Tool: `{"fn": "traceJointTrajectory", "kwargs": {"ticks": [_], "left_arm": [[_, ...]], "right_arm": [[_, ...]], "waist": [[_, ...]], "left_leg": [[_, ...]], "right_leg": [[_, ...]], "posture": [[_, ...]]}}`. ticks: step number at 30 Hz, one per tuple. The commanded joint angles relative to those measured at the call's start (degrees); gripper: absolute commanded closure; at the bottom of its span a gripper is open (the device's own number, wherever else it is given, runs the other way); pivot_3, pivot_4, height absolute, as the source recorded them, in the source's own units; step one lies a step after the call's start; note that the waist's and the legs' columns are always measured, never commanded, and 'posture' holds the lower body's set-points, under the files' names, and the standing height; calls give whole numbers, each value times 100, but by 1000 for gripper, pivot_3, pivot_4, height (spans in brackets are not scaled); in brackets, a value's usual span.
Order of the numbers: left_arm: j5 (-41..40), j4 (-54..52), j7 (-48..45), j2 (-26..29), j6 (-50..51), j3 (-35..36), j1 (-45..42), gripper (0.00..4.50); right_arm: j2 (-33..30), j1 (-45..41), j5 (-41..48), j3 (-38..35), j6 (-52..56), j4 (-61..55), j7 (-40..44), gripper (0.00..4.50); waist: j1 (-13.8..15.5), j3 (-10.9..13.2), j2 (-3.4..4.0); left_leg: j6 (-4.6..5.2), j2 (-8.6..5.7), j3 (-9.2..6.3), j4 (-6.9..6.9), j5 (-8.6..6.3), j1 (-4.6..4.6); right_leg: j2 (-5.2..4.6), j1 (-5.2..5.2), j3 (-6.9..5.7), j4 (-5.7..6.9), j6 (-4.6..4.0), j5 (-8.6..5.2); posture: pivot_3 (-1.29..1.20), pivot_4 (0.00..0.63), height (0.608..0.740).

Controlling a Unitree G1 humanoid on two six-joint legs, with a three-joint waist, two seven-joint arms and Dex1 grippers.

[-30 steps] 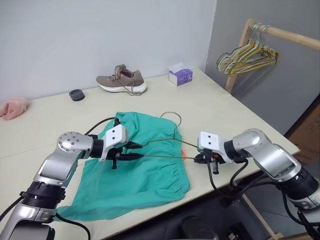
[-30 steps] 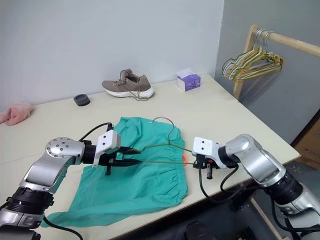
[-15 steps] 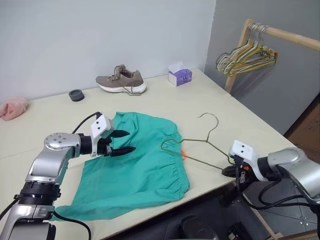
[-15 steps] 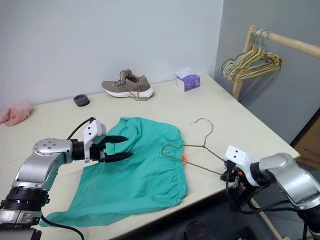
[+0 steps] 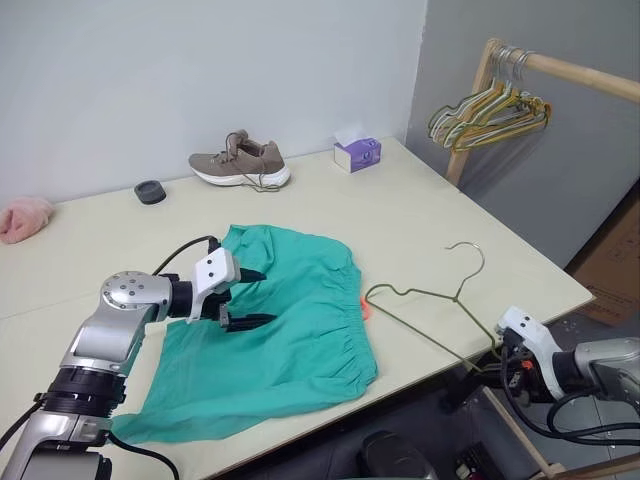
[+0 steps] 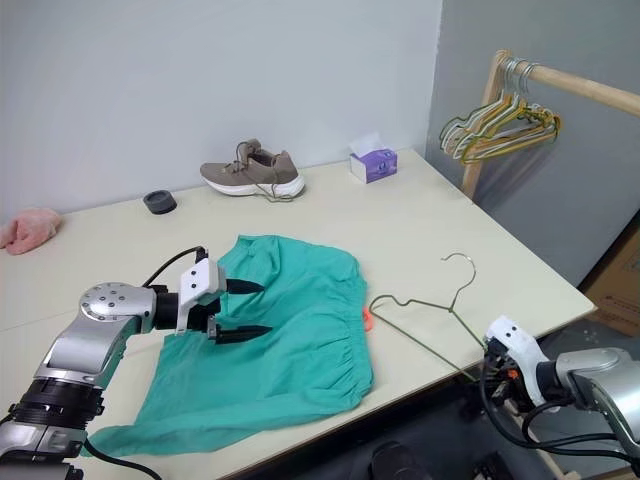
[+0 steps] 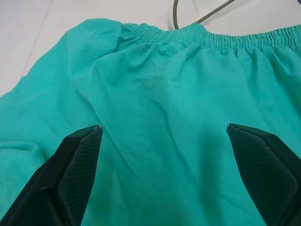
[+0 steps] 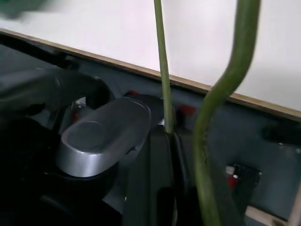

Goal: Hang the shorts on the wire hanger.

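Shorts (image 5: 270,325): flat at desk (image 5: 420,215) centre. Wire hanger (image 5: 430,305): at 3 o'clock of shorts, clamped by right gripper (image 6: 497,372) jaws. Left gripper (image 5: 248,298): jaws spread wide above shorts, empty.

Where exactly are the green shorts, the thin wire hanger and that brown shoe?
shorts (image 5: 290,330): left eye view, middle of the fabric.
wire hanger (image 5: 428,294): left eye view, upper wire of its triangle.
shoe (image 5: 240,163): left eye view, its side, below the laces.

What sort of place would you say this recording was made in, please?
Probably an indoor test room set up for laundry chores: a plain table against bare walls, a wooden clothes rail carrying a bunch of hangers, and scattered props such as a shoe.
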Motion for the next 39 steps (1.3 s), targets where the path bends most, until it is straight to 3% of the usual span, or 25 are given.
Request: {"fn": "traceJointTrajectory", "kwargs": {"ticks": [1, 8, 14, 27, 31, 35, 39], "left_arm": [[-4, -96, 23, 31, -71, 69, -121, 27], [59, -68, 180, 46, -140, 127, -103, 27], [108, 4, 286, 3, -232, 103, -160, 27], [279, 26, 442, -30, -501, 69, -53, 27], [323, 14, 507, -40, -569, 98, 22, 27], [329, 20, 634, -25, -605, 178, 79, 27], [277, 113, 698, 17, -571, 254, 136, 27]], "right_arm": [[-147, -120, 268, -124, -67, -295, 46, 4500], [-373, -223, 524, 31, -266, -652, 137, 4500], [-126, -520, 502, 509, -75, -461, -228, 4500], [1165, -1457, 1240, 104, 2191, 643, -1063, 4500], [1318, -1631, 1923, -76, 2319, 956, -1346, 4500], [961, -1636, 3074, -239, 2319, 1050, -1456, 4500], [626, -1533, 3670, -215, 2319, 566, -1322, 4500]], "waist": [[1, 0, 0], [15, 1, -2], [14, 4, -8], [41, 4, -9], [48, 4, -8], [55, 6, -6], [57, 6, -7]], "left_leg": [[0, 0, 0, 0, 0, 0], [0, 2, -3, -3, 0, -2], [0, 2, 0, -2, 0, -3], [0, 2, -3, -3, 0, -3], [1, 2, -4, -3, 0, -4], [2, 2, -3, -3, -1, -8], [2, 2, -5, -5, -1, -10]], "right_leg": [[0, 0, 0, -1, 0, 0], [0, 0, -4, -7, 1, -1], [0, 0, 0, -10, 2, -1], [0, -1, 0, -9, 1, 0], [1, -1, -1, -8, 1, 0], [0, -3, 0, -9, 1, 0], [0, -3, -3, -10, 1, 0]], "posture": [[-443, 0, 740], [-430, 0, 740], [-425, 0, 740], [-406, 0, 740], [-392, 0, 740], [-392, 0, 740], [-385, 0, 740]]}}
